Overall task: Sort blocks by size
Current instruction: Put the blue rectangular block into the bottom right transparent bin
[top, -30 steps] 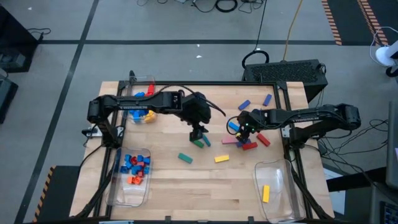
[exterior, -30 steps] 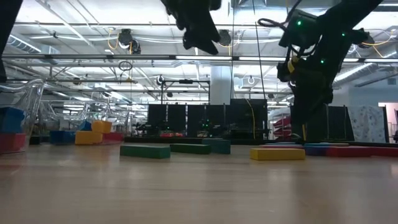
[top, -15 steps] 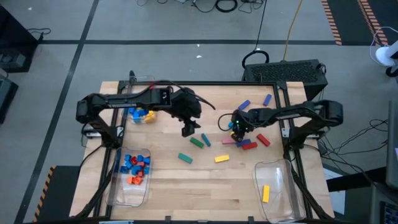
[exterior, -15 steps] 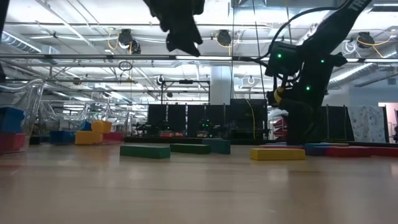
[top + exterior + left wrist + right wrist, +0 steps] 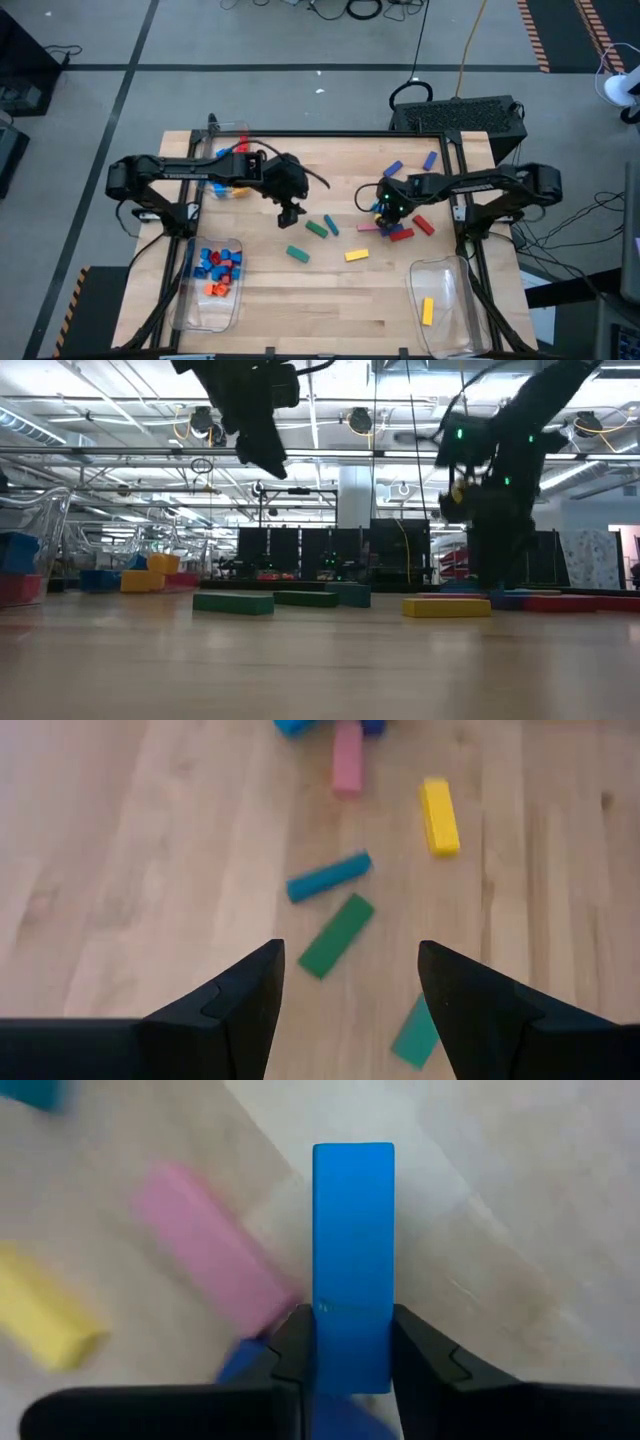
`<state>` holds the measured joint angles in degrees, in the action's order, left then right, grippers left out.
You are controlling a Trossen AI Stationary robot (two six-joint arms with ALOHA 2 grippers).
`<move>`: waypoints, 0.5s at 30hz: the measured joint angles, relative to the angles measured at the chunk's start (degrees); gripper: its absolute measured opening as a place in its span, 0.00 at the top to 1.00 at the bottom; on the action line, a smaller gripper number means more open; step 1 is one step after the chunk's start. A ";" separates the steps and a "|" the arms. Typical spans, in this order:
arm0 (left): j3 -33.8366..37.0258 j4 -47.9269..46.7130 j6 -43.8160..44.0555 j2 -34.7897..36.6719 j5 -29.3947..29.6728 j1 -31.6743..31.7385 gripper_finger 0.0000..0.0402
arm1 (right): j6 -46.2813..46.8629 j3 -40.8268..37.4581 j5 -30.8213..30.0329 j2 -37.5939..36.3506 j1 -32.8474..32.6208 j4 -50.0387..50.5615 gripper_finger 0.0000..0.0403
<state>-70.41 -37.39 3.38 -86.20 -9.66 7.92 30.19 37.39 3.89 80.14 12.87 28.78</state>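
Loose blocks lie flat on the wooden table (image 5: 330, 300): green bars (image 5: 318, 228) (image 5: 297, 254), a teal one (image 5: 333, 228), a yellow one (image 5: 356, 256), a pink one (image 5: 368, 227), and red and blue ones (image 5: 402, 234). My right gripper (image 5: 385, 208) stands over that cluster, shut on a blue bar (image 5: 352, 1230). My left gripper (image 5: 290, 213) hangs open in the air left of the green bars, with nothing between its fingers (image 5: 240, 1010). My right gripper pinches the blue bar's two long sides (image 5: 352, 1330) between its two fingers, near one end. The fingers come steeply from above, and the rest of the bar runs out past them. Whether the bar is clear of the table I cannot tell.
A clear bin (image 5: 228, 170) with mixed blocks stands at the far left. A second bin (image 5: 190, 300) at the near left holds small blue, red and orange cubes. A third (image 5: 445, 275) at the near right holds a yellow bar. Two blue blocks (image 5: 393, 168) lie far right.
My left gripper has gone toward the table's left edge, away from the green bars, and sunk a little, with its fingers still apart. My right gripper has stayed over the block cluster and tipped more steeply downward.
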 joint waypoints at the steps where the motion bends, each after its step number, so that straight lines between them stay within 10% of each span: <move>1: 0.48 -0.08 -0.99 -0.02 -0.14 -0.42 0.43 | 0.74 0.58 0.41 -1.36 -0.24 1.00 0.82; 15: 3.25 9.64 -14.13 -3.32 -0.38 -2.73 0.43 | 12.01 19.33 1.15 -10.74 -14.71 35.45 0.82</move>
<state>-67.16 -27.75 -10.75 -89.53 -10.04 5.19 42.20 56.72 5.04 69.41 -1.83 64.23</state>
